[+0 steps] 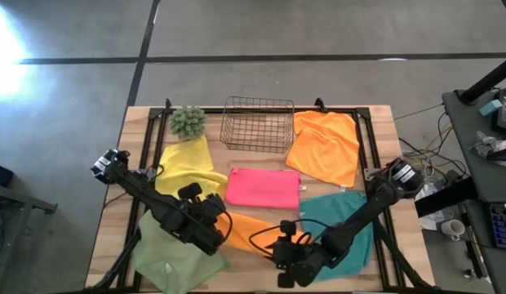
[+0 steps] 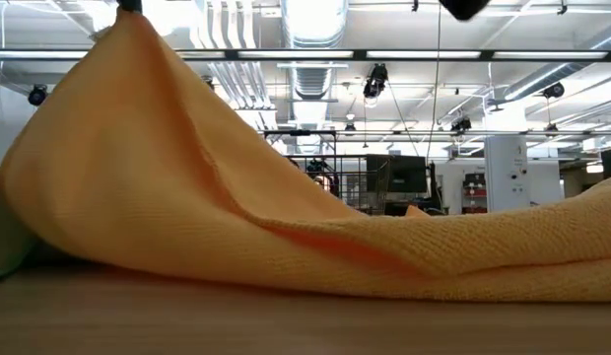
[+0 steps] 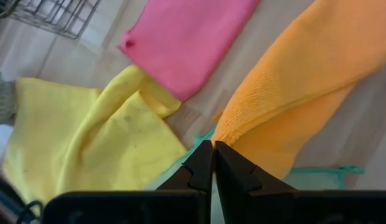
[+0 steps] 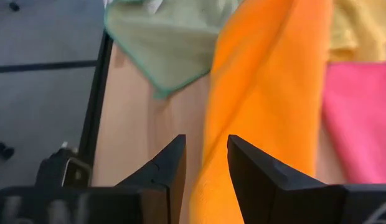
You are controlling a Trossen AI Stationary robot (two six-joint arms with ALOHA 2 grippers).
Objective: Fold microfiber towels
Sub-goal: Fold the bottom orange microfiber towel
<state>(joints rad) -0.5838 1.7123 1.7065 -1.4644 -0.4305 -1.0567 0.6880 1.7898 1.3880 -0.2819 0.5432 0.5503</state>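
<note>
Soft, finely ribbed orange towel (image 2: 286, 227) draped at the table's near edge, one corner lifted into a peak by the left gripper (image 3: 213, 163), fingers pressed together on its hem. Right gripper (image 4: 205, 163) just beside the cloth's other end, fingers spread, nothing between them. Folded pink towel (image 1: 263, 188) flat at centre; yellow towel (image 1: 188, 166), sage towel (image 1: 173, 258), teal towel (image 1: 351, 229) and second orange towel (image 1: 325, 147) crowded around. Dark wire basket (image 1: 257, 124) and spiky ball plant (image 1: 188, 121) along the far edge.
</note>
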